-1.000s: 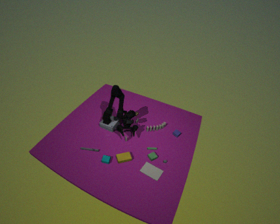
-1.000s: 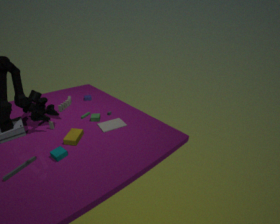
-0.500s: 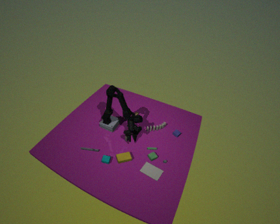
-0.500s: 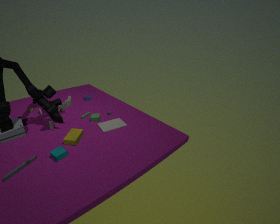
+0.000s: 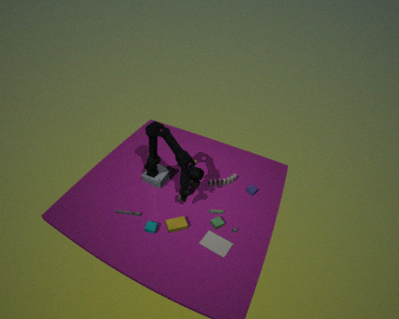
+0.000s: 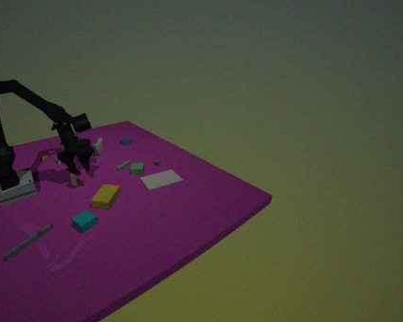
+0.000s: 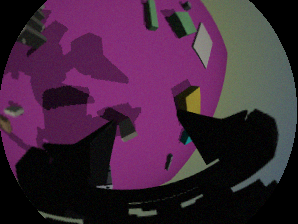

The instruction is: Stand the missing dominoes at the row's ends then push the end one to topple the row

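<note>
A curved row of several pale dominoes (image 5: 223, 181) (image 6: 97, 147) (image 7: 33, 33) stands right of the arm in the top view. A separate pale domino (image 6: 74, 180) (image 7: 127, 130) stands upright, apart from the row, below and beside one fingertip. My gripper (image 5: 183, 199) (image 6: 82, 172) (image 7: 146, 117) is wide open and empty, just above that domino, pointing down. Another small pale piece (image 6: 58, 161) (image 7: 14, 110) is on the table behind the gripper; it looks like a domino lying flat, and the arm hides it in the top view.
A yellow block (image 5: 176, 224) (image 6: 105, 197), a teal block (image 5: 150, 226) (image 6: 84, 221) and a grey bar (image 5: 128, 212) (image 6: 28, 242) lie toward the front. A green block (image 5: 217, 223), a green bar (image 5: 216, 211) and a white card (image 5: 216, 244) lie right. A blue block (image 5: 251, 189) lies beyond the row.
</note>
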`<state>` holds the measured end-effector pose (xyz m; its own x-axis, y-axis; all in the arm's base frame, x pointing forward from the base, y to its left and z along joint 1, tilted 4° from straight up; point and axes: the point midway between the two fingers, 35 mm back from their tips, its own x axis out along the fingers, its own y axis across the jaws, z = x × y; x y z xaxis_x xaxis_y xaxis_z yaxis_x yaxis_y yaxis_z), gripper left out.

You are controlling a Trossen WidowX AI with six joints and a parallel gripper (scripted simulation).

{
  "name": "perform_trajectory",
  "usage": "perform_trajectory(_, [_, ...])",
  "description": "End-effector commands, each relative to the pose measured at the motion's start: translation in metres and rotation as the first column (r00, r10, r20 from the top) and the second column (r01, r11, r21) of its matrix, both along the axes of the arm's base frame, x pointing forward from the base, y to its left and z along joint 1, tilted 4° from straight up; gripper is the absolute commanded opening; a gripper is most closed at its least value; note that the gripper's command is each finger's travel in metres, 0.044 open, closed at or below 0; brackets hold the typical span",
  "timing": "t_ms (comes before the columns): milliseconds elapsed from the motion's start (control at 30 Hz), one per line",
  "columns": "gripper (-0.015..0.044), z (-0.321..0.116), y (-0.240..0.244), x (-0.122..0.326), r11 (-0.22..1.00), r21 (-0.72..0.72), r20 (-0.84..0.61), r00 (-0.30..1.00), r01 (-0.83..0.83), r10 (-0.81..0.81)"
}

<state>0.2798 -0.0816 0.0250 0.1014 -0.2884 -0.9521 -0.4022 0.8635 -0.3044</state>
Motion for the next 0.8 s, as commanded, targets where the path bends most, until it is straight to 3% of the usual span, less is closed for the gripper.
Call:
perform_trajectory(0, [0.0440, 0.049, 0.006, -0.033, 0.950, 0.275, -0.139, 0.971, -0.149, 0.192])
perform_trajectory(367, [0.0440, 0.047, 0.006, -0.032, 0.950, 0.275, -0.139, 0.971, -0.149, 0.192])
perform_trajectory(600, [0.0440, -0.010, 0.004, -0.034, 0.950, 0.275, -0.139, 0.971, -0.149, 0.192])
perform_trajectory(767, [0.0440, -0.017, 0.005, -0.035, 0.950, 0.275, -0.139, 0.971, -0.149, 0.192])
